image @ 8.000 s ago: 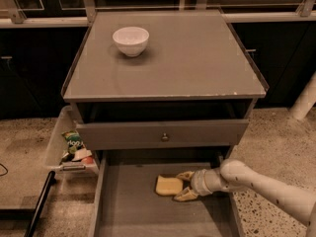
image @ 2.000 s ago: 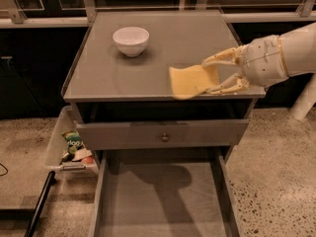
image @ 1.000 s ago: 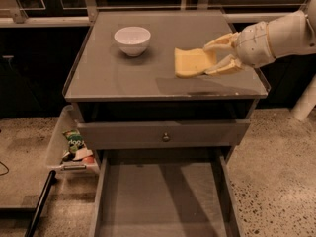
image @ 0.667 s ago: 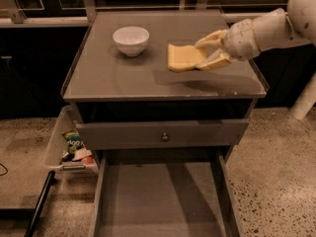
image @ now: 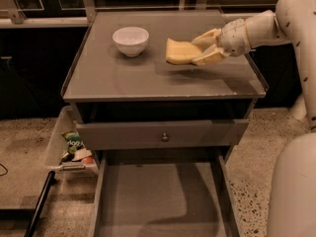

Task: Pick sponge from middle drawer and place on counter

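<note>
- Gripping the sponge [image: 178, 52] by its right edge with the gripper [image: 198, 50], 2 fingers pinched above and below.
- Hovering low over the surface [image: 123, 78], toward its back right, just beside the white bowl [image: 131, 40].
- Down below, pulled out wide: middle drawer [image: 158, 196], under a shut drawer front [image: 197, 134].

The claw [image: 196, 51] held the sponge [image: 179, 52] over the desk [image: 128, 79], right of the bowl [image: 131, 40]; the drawer [image: 158, 201] lay open below.
</note>
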### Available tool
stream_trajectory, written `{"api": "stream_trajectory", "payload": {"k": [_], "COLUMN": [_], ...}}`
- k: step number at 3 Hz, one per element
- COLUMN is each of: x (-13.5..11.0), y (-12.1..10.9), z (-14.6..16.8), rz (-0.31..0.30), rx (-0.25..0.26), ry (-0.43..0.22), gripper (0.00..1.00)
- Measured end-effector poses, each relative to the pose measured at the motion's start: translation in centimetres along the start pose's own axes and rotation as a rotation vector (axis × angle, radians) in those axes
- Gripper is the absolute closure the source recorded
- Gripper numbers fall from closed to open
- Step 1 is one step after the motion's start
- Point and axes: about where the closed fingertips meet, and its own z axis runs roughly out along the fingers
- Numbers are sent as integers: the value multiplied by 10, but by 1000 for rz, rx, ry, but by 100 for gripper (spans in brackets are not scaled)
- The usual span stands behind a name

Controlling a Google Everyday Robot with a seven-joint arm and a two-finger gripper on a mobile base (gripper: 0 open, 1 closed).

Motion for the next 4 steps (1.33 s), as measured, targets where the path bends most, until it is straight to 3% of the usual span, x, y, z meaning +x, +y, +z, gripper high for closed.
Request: {"api": "stream_trajectory", "payload": {"k": [1,2,4], "x": [19,34,43], "y": [-12,-17,-17], "z": [-7,-12,-9], "rz": [106,178,228], "rx": [38,62,69], "ry": [38,118,198], "gripper": [100,100,95]}}
